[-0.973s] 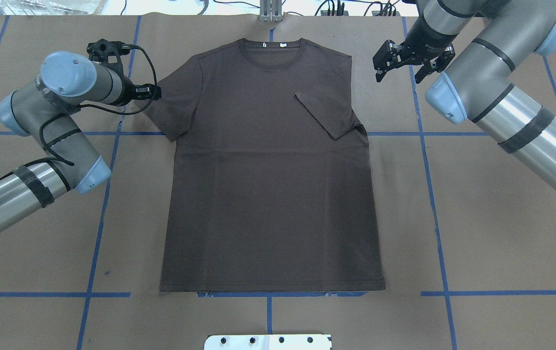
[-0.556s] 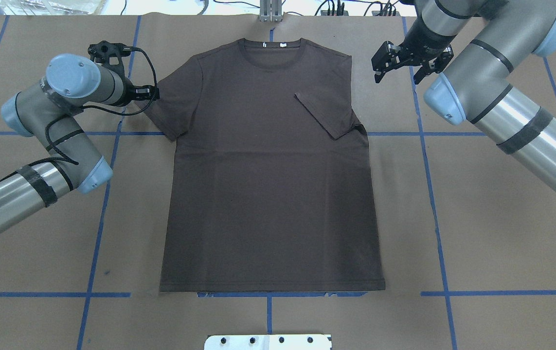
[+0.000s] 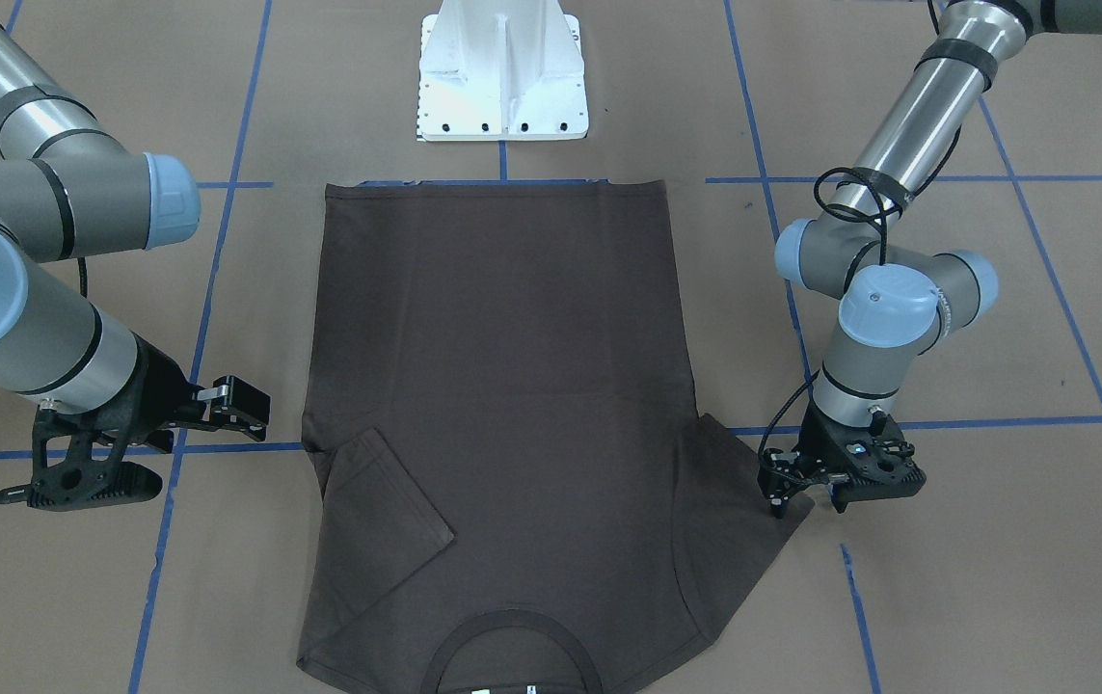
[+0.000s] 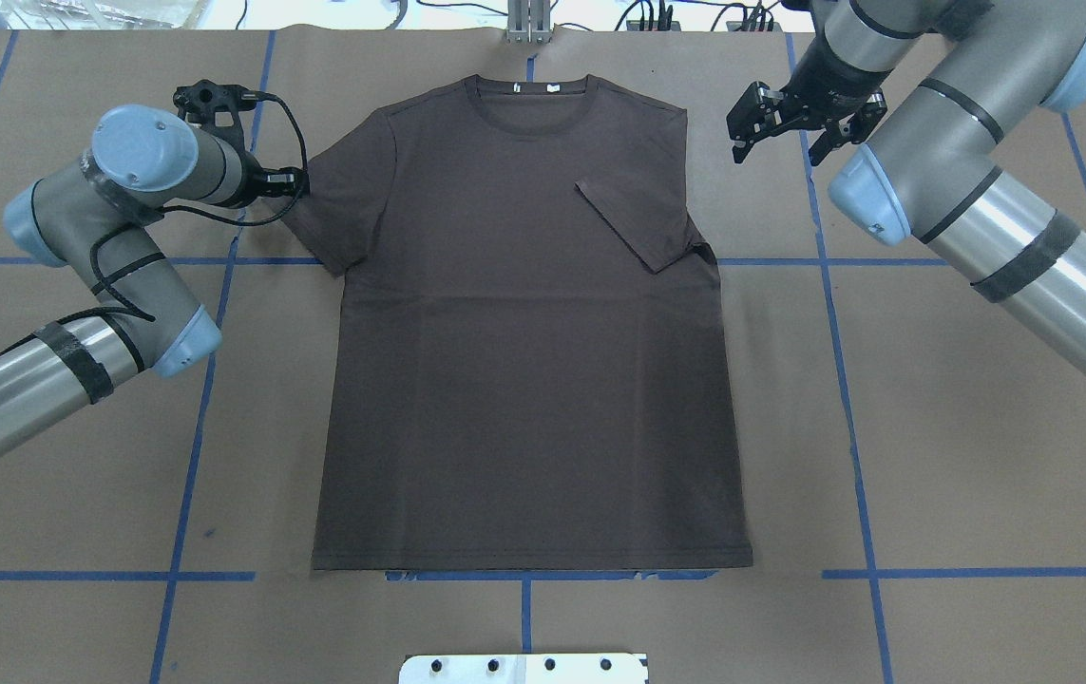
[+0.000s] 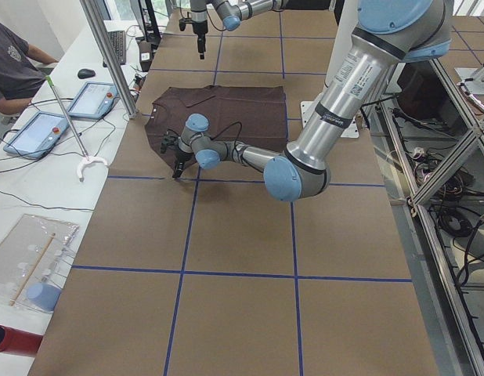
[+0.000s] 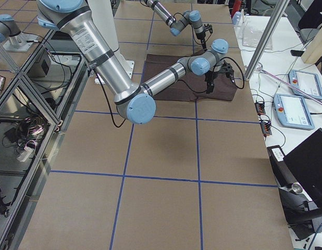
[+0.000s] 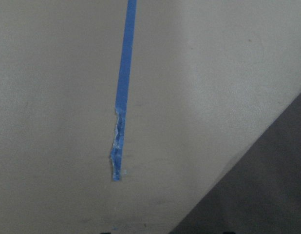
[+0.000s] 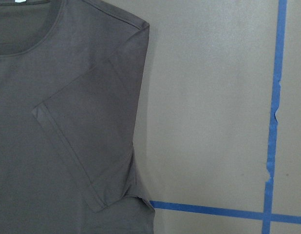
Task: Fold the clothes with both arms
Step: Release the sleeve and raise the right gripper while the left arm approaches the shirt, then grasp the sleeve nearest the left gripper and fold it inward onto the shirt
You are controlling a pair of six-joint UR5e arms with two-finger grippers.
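The dark brown-grey T-shirt (image 4: 523,361) lies flat on the table, collar at the far side. It also shows in the front-facing view (image 3: 502,366). Its sleeve (image 4: 633,223) on my right side is folded in over the chest, as the right wrist view (image 8: 77,141) shows too. The other sleeve (image 4: 338,204) is spread out. My left gripper (image 4: 297,180) is low at that sleeve's outer edge (image 3: 787,516), fingers apart and holding nothing. My right gripper (image 4: 780,138) is open and empty above the table, beside the shirt's shoulder.
The brown table (image 4: 932,427) is marked with blue tape lines (image 4: 847,380). The white pedestal base (image 3: 502,77) stands at the near edge behind the shirt's hem. A desk with tablets (image 5: 89,98) and a seated person lie beyond the far edge.
The left arm has shifted a little and its gripper now sits closer against the spread sleeve's edge. The right gripper has stayed still. The shirt has not moved.
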